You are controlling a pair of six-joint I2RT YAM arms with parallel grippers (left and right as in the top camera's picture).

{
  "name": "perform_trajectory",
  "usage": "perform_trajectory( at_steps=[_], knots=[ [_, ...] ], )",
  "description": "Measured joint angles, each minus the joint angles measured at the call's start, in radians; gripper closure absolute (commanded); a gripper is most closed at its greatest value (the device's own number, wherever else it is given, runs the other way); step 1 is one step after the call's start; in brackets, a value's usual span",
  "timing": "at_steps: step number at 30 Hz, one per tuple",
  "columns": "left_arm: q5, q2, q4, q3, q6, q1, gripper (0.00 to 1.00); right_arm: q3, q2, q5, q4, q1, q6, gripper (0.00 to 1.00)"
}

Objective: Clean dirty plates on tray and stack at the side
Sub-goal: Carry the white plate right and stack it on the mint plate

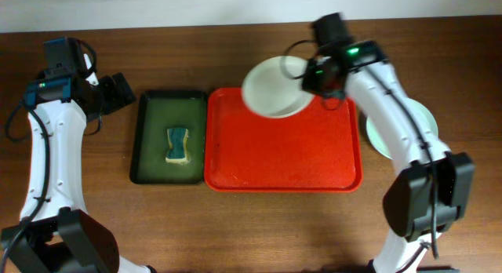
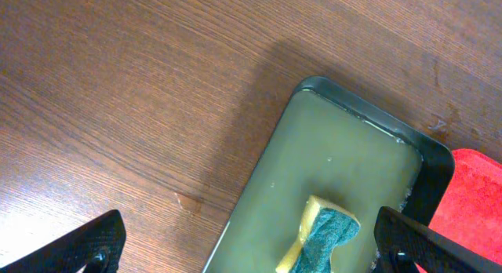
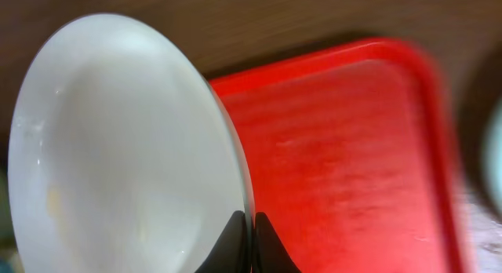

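Note:
My right gripper (image 1: 314, 75) is shut on the rim of the cream-white plate (image 1: 272, 86) and holds it tilted above the far edge of the red tray (image 1: 282, 159). In the right wrist view the fingers (image 3: 251, 226) pinch the plate's rim (image 3: 125, 140), with the tray (image 3: 345, 163) below. The plate carries a faint yellow smear. A pale green plate (image 1: 423, 116) lies on the table right of the tray, partly hidden by my right arm. My left gripper (image 2: 251, 245) is open, above the table just left of the dark green tray.
A dark green tray (image 1: 169, 136) stands left of the red tray and holds a yellow and green sponge (image 1: 178, 144). In the left wrist view the sponge (image 2: 321, 238) lies between my left fingers. Wooden table (image 1: 94, 218) surrounds both trays.

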Motion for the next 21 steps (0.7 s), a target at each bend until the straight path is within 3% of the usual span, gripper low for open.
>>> perform_trajectory(
  at_steps=[7, 11, 15, 21],
  knots=[
    [0.0, 0.0, 0.0, 0.0, 0.0, 0.0, 0.01, -0.003, 0.0, -0.004, -0.282, -0.431, -0.013, 0.96],
    [0.0, 0.0, 0.0, 0.0, 0.0, 0.0, 0.01, -0.003, 0.0, -0.004, -0.35, -0.635, -0.017, 0.96],
    [0.0, 0.0, 0.0, 0.0, 0.0, 0.0, 0.01, -0.004, 0.0, -0.003, -0.377, -0.723, -0.034, 0.96],
    [0.0, 0.0, 0.0, 0.0, 0.0, 0.0, 0.01, -0.053, 0.0, 0.046, -0.348, -0.692, -0.039, 0.96]
  ],
)
